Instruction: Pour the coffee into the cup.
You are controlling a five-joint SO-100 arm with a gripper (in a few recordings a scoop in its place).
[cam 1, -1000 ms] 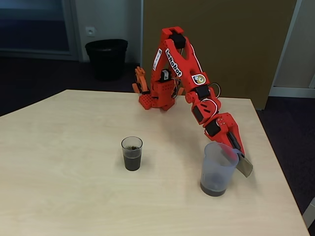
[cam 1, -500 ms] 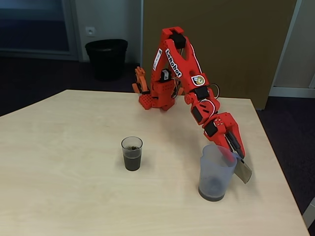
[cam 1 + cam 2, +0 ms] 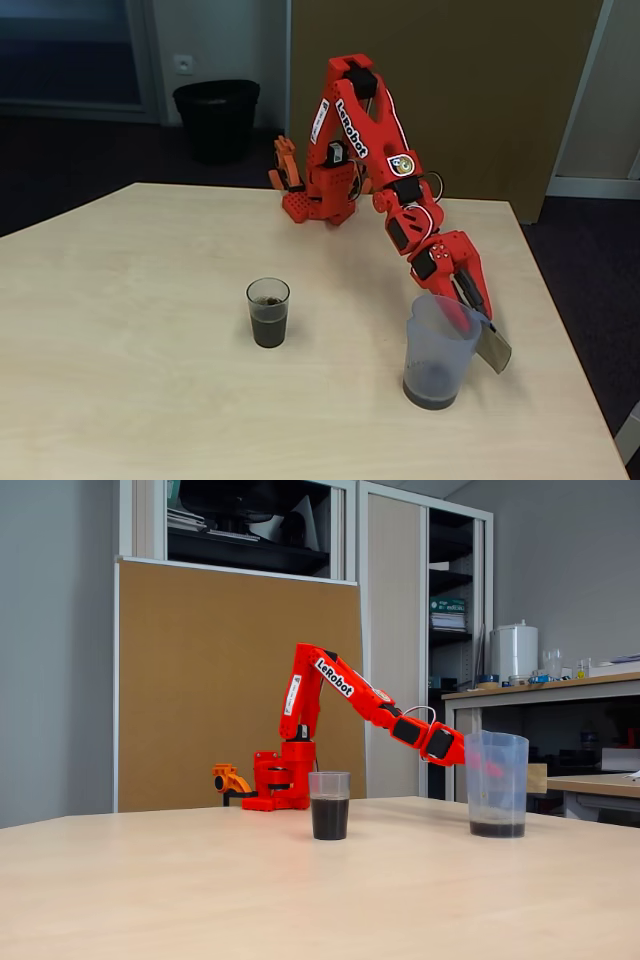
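Observation:
The cup (image 3: 268, 312) (image 3: 330, 805), a small clear tumbler, stands upright mid-table, about half full of dark coffee (image 3: 268, 327) (image 3: 330, 819). To its right in both fixed views the larger translucent pitcher (image 3: 435, 355) (image 3: 497, 780) stands upright on the table. A thin layer of dark coffee (image 3: 431, 397) (image 3: 497, 829) lies at its bottom. My red gripper (image 3: 472, 312) (image 3: 478, 762) reaches down to the pitcher's far rim and is partly open where the flat handle (image 3: 493, 349) joins it. The fingertips are partly hidden behind the pitcher wall.
The arm's red base (image 3: 315, 200) sits at the table's far edge. The light wooden table (image 3: 130, 330) has open room left of the cup and in front. Its right edge runs close to the pitcher. A black bin (image 3: 216, 118) stands on the floor beyond.
The pitcher has shifted only slightly and stands upright on the table. The cup has not moved.

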